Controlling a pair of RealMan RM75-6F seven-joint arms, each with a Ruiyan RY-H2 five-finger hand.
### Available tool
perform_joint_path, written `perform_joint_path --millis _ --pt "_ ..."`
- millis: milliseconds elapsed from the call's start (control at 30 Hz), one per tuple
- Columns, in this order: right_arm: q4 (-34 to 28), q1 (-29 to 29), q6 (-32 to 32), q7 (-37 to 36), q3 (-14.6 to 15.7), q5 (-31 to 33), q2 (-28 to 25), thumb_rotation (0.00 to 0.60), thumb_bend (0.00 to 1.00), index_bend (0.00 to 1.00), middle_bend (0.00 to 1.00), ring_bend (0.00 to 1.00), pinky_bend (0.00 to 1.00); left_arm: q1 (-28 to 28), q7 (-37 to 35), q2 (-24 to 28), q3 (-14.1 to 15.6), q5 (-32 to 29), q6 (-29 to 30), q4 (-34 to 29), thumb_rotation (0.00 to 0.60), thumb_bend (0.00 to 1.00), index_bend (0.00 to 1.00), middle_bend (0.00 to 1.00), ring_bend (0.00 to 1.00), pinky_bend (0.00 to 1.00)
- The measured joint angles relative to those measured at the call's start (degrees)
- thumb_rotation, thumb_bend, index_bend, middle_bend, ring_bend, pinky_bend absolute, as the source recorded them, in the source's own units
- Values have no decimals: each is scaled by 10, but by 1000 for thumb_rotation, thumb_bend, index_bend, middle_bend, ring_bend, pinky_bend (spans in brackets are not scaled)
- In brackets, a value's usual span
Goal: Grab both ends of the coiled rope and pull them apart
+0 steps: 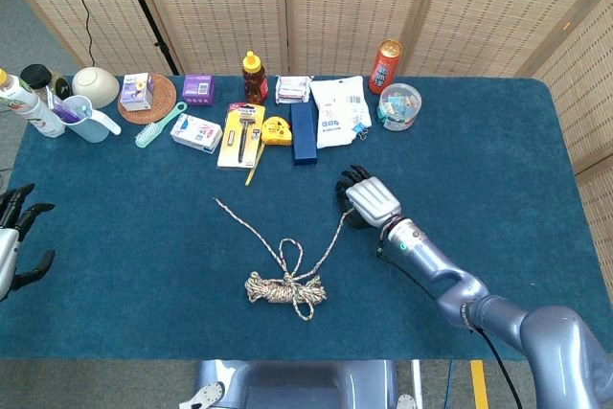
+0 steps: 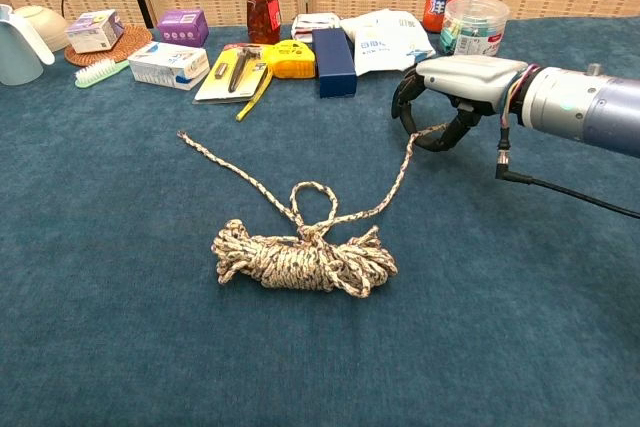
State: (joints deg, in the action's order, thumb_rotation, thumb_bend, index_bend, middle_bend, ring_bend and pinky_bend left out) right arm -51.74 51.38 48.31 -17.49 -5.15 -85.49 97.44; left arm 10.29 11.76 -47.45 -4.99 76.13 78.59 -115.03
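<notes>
We note the coiled rope (image 2: 303,258) lying mid-table on the blue cloth (image 1: 498,141), its bundle still wound tight, with a small loop standing up from it. Two tails leave the bundle. One runs back and left to a free end (image 2: 183,135), lying loose on the cloth, nothing near it. The other runs right, up to our right hand (image 2: 447,99).

Right hand: fingers curled down around the right rope end (image 2: 428,131), thumb underneath. The rope appears pinched inside the curl, and the tail looks lifted a little toward the hand in the chest view. We judge this end grasped.

Left hand (image 1: 13,237): seen only in the head view, at the far left table edge, fingers spread, holding nothing, well apart from the rope.

Progress, as we judge it: one end of two is taken. Left to do: bring the left hand across to the free end, close on it, then draw both hands apart. The coil shows no sign of unwinding yet.

Row of bottles and boxes along the back edge, well apart from the rope.
</notes>
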Motion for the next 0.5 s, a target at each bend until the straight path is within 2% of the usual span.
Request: perform_joint_path --millis 100,333,500 --pt "-33 -8 12 9 -3 4 -18 600 449 608 306 142 47 14 7 -5 0 9 -19 6 600 326 246 66 39 0" --pt "-126 -36 41 51 -11 22 -67 600 448 610 309 145 48 61 16 -32 -7 38 -67 42 600 326 364 139 100 0" --pt "-190 -57 60 88 -15 38 -100 600 449 612 312 148 48 103 20 -62 -13 53 -116 77 600 326 394 144 103 0"
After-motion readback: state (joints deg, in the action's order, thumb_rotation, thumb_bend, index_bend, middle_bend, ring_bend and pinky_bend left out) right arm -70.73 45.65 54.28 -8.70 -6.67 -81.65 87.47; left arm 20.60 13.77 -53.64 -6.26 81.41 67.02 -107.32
